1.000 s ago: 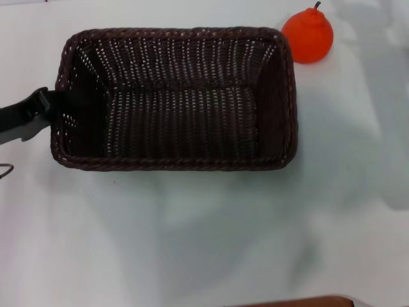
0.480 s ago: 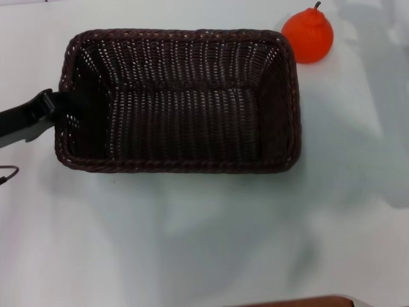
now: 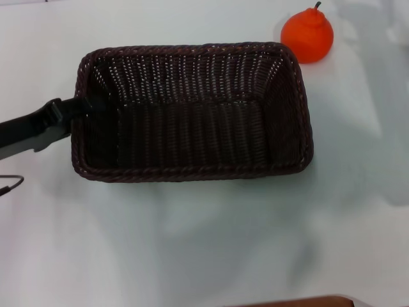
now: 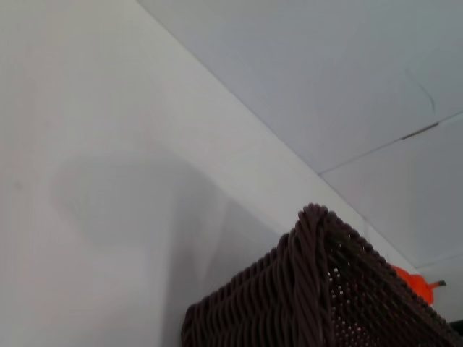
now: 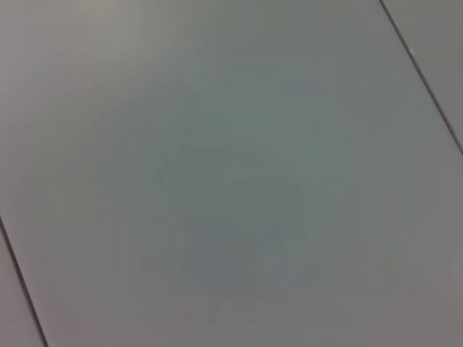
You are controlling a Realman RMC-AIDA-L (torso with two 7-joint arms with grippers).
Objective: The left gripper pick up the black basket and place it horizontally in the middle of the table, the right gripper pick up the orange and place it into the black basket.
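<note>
The black basket (image 3: 192, 173) lies lengthwise on the white table (image 3: 192, 243), its long side running left to right, in the upper middle of the head view. My left gripper (image 3: 80, 109) comes in from the left and is opening at the basket's left short rim. The left wrist view shows a corner of the basket (image 4: 311, 289). The orange (image 3: 308, 37) stands on the table just beyond the basket's far right corner; a sliver of it shows in the left wrist view (image 4: 414, 280). My right gripper is out of view; its wrist view shows only a plain grey surface.
A thin dark cable loop (image 3: 9, 184) hangs from my left arm at the left edge of the head view. A brown edge (image 3: 300, 302) shows at the bottom of the head view. Bare white tabletop lies in front of the basket.
The basket has shifted to the right and slightly toward me, with my left gripper now opening at its left rim. The orange has not moved.
</note>
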